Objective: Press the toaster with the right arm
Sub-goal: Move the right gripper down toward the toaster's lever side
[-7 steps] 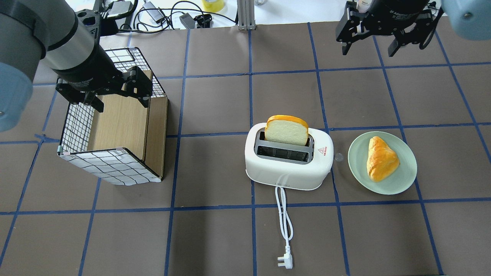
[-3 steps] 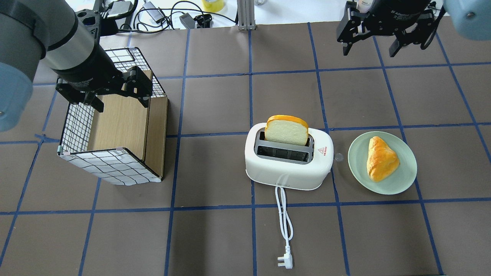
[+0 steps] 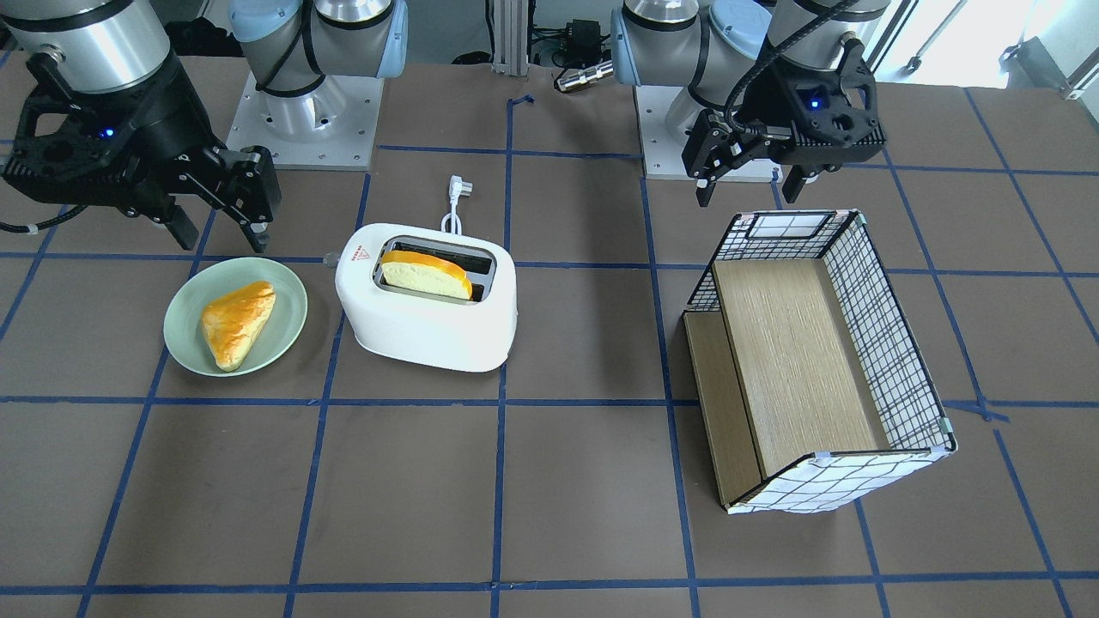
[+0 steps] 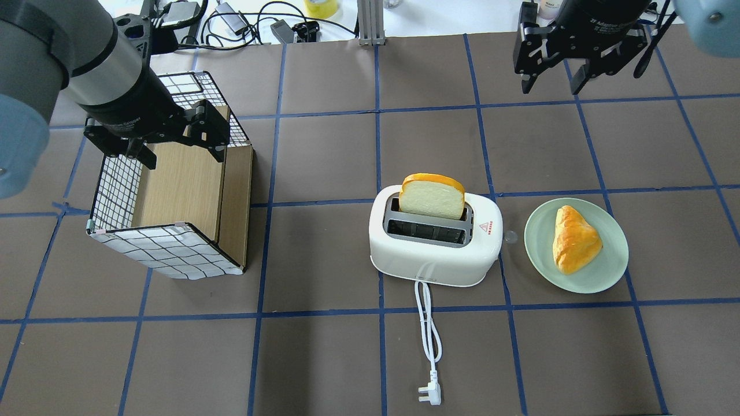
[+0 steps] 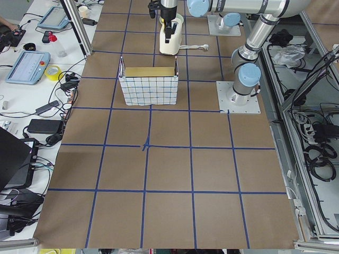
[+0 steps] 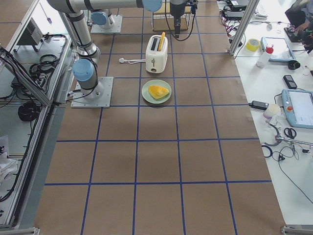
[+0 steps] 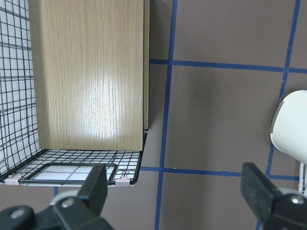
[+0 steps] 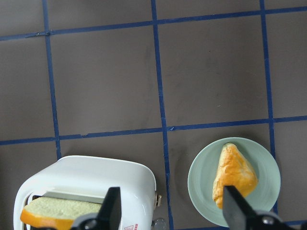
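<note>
The white two-slot toaster [image 4: 433, 254] stands mid-table with a bread slice [image 4: 432, 196] upright in its far slot. Its small lever knob [image 4: 510, 236] sticks out of the end facing the plate. Its cord ends in a plug [image 4: 430, 396] near the front. My right gripper [image 4: 551, 86] is open and empty, raised over the far right of the table, well beyond the toaster. In the right wrist view [image 8: 173, 211] the toaster [image 8: 91, 177] lies at lower left. My left gripper [image 4: 182, 156] is open and empty above the basket.
A green plate [image 4: 578, 271] with a golden pastry [image 4: 572, 240] sits just right of the toaster. A wire basket [image 4: 167, 248] with a wooden insert lies on its side at the left. Cables and tools lie beyond the table's far edge.
My right gripper has begun to close; its fingers look closer together in the overhead view. The left arm and the toaster have not moved.
</note>
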`<control>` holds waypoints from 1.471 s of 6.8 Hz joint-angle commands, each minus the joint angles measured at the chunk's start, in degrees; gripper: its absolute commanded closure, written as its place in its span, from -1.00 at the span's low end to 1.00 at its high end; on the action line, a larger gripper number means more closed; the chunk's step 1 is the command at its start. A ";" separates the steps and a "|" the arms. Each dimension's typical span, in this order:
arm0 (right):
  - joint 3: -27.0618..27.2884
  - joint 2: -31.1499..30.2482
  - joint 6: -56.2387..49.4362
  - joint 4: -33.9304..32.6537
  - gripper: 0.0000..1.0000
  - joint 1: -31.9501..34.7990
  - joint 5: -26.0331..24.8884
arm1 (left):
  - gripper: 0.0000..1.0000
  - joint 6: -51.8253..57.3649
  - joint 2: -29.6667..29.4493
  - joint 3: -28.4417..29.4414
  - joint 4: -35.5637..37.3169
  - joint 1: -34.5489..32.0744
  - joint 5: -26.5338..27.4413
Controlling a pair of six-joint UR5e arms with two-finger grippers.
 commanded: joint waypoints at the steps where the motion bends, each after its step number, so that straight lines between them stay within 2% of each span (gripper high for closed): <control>1: -0.11 0.16 -2.26 5.59 1.00 -0.55 3.71 | -1.00 0.00 0.00 0.00 0.00 0.00 0.00; 2: -0.11 0.24 -2.09 7.10 1.00 -0.82 6.59 | -1.00 0.00 0.00 0.00 0.00 0.00 0.00; 3: -0.02 0.33 -1.13 8.94 1.00 -1.86 11.58 | -1.00 0.00 0.00 0.00 0.00 0.00 0.00; 5: 0.76 0.33 -6.27 13.33 1.00 -9.75 23.61 | -1.00 0.00 0.00 0.00 0.00 0.00 0.00; 7: 4.09 0.33 -23.18 22.28 1.00 -16.25 33.12 | -1.00 0.00 0.00 0.00 0.00 0.00 0.00; 10: 14.26 0.51 -53.31 30.38 1.00 -24.96 39.83 | -1.00 0.00 0.00 0.00 0.00 0.00 0.00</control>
